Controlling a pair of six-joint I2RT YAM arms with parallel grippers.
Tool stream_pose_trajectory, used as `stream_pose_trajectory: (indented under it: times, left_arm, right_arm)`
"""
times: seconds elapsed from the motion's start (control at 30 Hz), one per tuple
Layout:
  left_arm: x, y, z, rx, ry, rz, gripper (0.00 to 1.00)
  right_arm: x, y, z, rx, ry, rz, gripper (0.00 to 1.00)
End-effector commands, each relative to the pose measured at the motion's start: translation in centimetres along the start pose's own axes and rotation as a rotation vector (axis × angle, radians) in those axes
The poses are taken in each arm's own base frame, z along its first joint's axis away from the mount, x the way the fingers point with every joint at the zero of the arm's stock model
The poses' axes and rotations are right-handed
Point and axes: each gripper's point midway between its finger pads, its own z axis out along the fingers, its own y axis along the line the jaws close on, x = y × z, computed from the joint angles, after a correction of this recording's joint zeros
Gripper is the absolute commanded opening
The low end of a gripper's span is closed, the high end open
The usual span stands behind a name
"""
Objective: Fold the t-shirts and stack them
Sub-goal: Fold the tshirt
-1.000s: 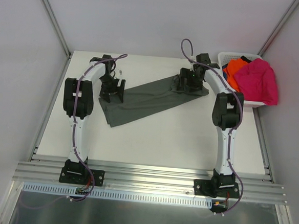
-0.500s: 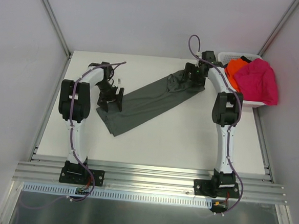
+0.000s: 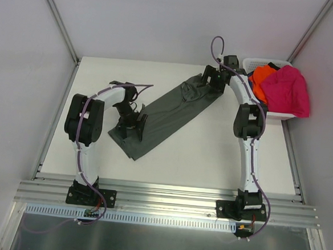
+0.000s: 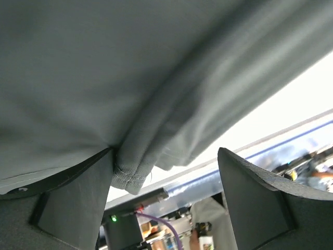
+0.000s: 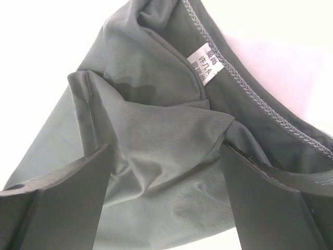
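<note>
A dark grey-green t-shirt (image 3: 167, 111) lies in a long diagonal band on the white table, from near left to far right. My left gripper (image 3: 131, 124) sits on its near-left end, jaws open. In the left wrist view the cloth (image 4: 130, 78) fills the top and a hemmed fold (image 4: 127, 174) rests against the left finger (image 4: 78, 208); the gap to the other finger is empty. My right gripper (image 3: 213, 81) is open over the far end, its fingers straddling the bunched collar area (image 5: 166, 140) below the white label (image 5: 207, 62). Magenta (image 3: 289, 90) and orange (image 3: 263, 74) t-shirts sit in the basket.
The white lattice basket (image 3: 281, 115) stands at the table's far right corner, beside the right arm. Grey walls and metal posts close in the left, back and right. An aluminium rail (image 3: 167, 194) with both arm bases runs along the near edge.
The left gripper has moved nearer and to the right, and the right gripper farther back. The grey-green shirt has shifted with them and now lies steeper.
</note>
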Motion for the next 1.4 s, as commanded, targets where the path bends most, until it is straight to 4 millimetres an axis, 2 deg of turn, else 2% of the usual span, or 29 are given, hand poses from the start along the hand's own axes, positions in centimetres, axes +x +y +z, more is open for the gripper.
stream_pose_trajectory:
  times: [0.0,0.13,0.23,0.3,0.43,0.5,0.53,0.63,0.67,0.8,0.93,1.1,1.2,1.37]
  left_arm:
    - [2.3,-2.6,-1.4,0.041,0.001,0.058,0.8]
    - [3.2,-3.2,-1.0,0.026,0.005,0.092,0.81]
    - [2.3,-2.7,-2.0,-0.035,-0.045,0.114,0.81]
    - [0.9,-2.8,-3.2,-0.069,-0.1,0.133,0.81]
    - [-2.4,-2.9,-5.6,-0.127,-0.204,0.175,0.82]
    - [-3.5,-2.8,-6.2,-0.148,-0.229,0.196,0.82]
    - [-4.1,-2.3,-6.2,-0.175,-0.231,0.196,0.82]
    - [-5.7,-1.6,-7.0,-0.19,-0.272,0.191,0.82]
    - [-6.3,-0.9,-6.8,-0.195,-0.273,0.175,0.82]
    - [-8.0,1.3,-6.4,-0.175,-0.27,0.117,0.82]
    - [-11.0,3.4,-6.6,-0.184,-0.295,0.088,0.82]
    - [-12.3,4.6,-6.1,-0.163,-0.294,0.055,0.82]
    - [-11.7,4.8,-5.5,-0.141,-0.269,0.041,0.81]
    - [-9.0,4.5,-4.1,-0.1,-0.192,0.011,0.81]
  right_arm:
    - [-1.8,2.2,0.0,-0.068,-0.052,0.003,0.88]
    - [-2.5,3.1,0.1,-0.084,-0.075,-0.008,0.89]
    - [-2.6,3.8,-0.5,-0.093,-0.077,-0.02,0.89]
    - [-2.7,4.1,-1.1,-0.097,-0.077,-0.033,0.89]
    - [-3.7,5.0,-4.2,-0.097,-0.107,-0.048,0.9]
    - [-3.9,5.2,-5.4,-0.091,-0.117,-0.054,0.91]
    - [-4.0,5.8,-6.6,-0.093,-0.124,-0.062,0.91]
    - [-3.6,6.6,-8.4,-0.097,-0.118,-0.064,0.91]
    - [-3.0,7.2,-9.4,-0.099,-0.112,-0.064,0.91]
    - [-0.3,8.7,-11.0,-0.115,-0.055,-0.049,0.91]
    - [3.6,10.7,-10.8,-0.131,0.028,-0.069,0.91]
    - [7.0,11.7,-9.0,-0.12,0.105,-0.095,0.91]
    - [7.8,12.1,-8.1,-0.118,0.127,-0.119,0.91]
    - [8.7,11.2,-6.2,-0.093,0.159,-0.118,0.91]
